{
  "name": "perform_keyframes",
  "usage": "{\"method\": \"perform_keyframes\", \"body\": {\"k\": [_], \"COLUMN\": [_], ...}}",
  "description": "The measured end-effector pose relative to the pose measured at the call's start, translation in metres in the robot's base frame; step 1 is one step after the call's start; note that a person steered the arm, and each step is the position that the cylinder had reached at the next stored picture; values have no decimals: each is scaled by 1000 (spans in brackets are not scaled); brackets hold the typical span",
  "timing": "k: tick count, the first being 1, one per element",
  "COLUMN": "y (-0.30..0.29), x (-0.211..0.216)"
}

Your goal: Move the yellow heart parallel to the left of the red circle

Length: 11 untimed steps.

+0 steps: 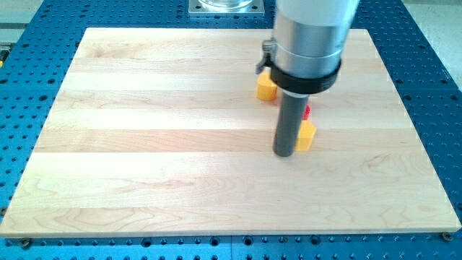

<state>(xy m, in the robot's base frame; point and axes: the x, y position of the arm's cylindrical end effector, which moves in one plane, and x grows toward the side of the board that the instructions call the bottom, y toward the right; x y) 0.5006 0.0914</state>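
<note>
My tip (pixel 284 153) rests on the wooden board (pixel 144 144), right of centre. A yellow block (pixel 307 135) sits directly at the tip's right side, touching or nearly touching it; its shape is partly hidden by the rod. A sliver of a red block (pixel 307 112) shows just above that yellow block, mostly hidden behind the rod. A second yellow block (pixel 266 87) lies higher up, to the left of the rod, partly covered by the arm's grey body (pixel 310 43). Which yellow block is the heart I cannot tell.
The board lies on a blue perforated table (pixel 433 87). A metal mount (pixel 225 7) sits at the view's top edge. The arm's wide grey cylinder hides part of the board's top right.
</note>
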Motion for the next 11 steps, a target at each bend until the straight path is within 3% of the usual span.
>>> {"method": "perform_keyframes", "body": {"k": [1, 2, 4, 5, 7, 9, 10, 11], "y": [0, -69, -89, -70, -5, -93, -121, -33], "x": [0, -9, -140, -178, -151, -69, 12, 66]}}
